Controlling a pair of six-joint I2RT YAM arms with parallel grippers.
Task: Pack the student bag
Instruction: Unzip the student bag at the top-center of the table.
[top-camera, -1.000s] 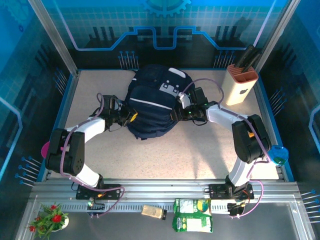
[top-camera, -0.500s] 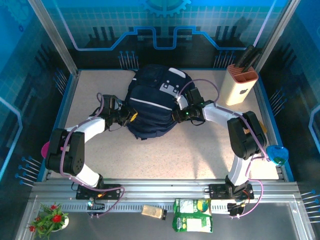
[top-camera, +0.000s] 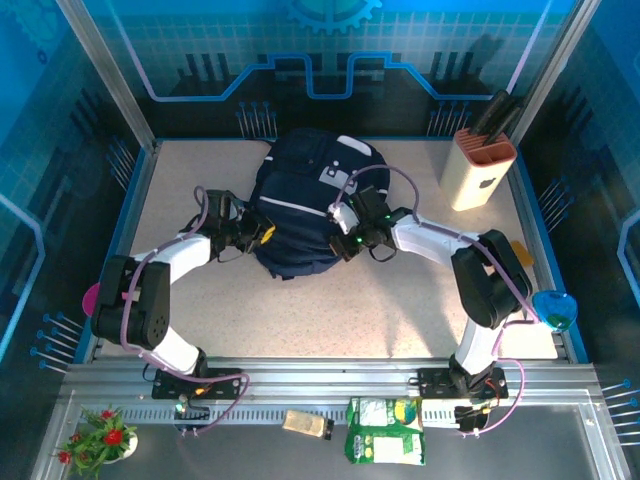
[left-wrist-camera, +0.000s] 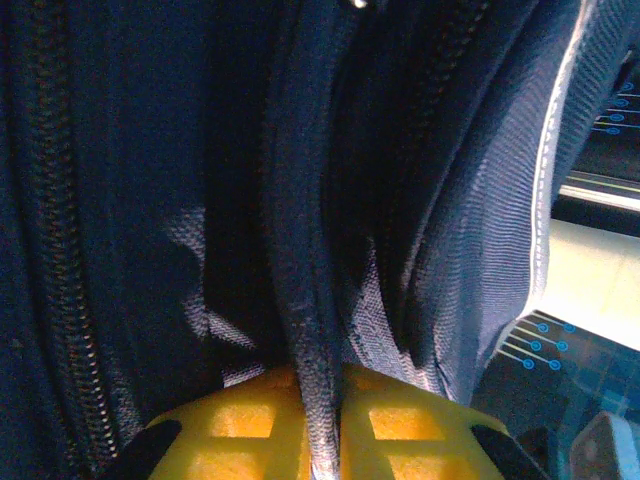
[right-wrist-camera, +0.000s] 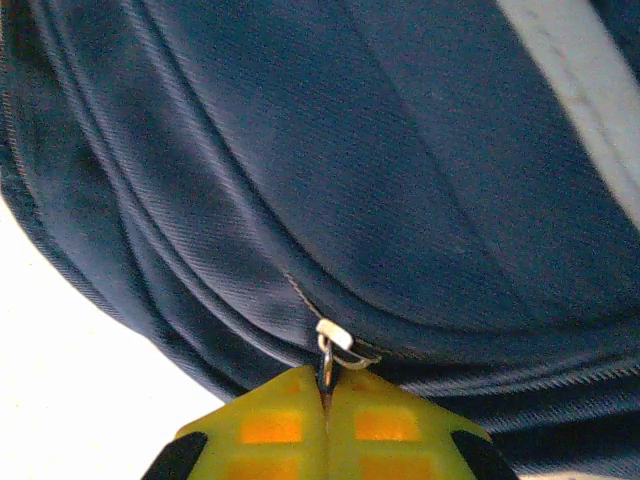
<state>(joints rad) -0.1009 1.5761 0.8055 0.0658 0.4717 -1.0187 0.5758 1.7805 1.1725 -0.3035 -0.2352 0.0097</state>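
Right gripper (right-wrist-camera: 325, 388) is pinching a small silver zipper pull (right-wrist-camera: 329, 343) between its yellow pads, which are pressing together with only the pull's metal between them. It is working at the near right edge of the large dark navy fabric student bag (top-camera: 300, 195) with thin white stripes and a grey-white patch. The bag is lying in the far middle of the speckled beige table (top-camera: 400, 300), between the two arms. Left gripper (left-wrist-camera: 322, 415) is reaching in at the bag's left side, its yellow pads nearly closed and clamping a dark ridge of the bag's fabric that is running up between them. The zip line beside the right gripper is looking closed, and the bag's inside is staying hidden, so its contents cannot be told. Well to the right, at the far right corner, a cream rectangular knife block (top-camera: 480, 175) is standing upright and holding several dark-handled knives (top-camera: 497, 110) in its top.
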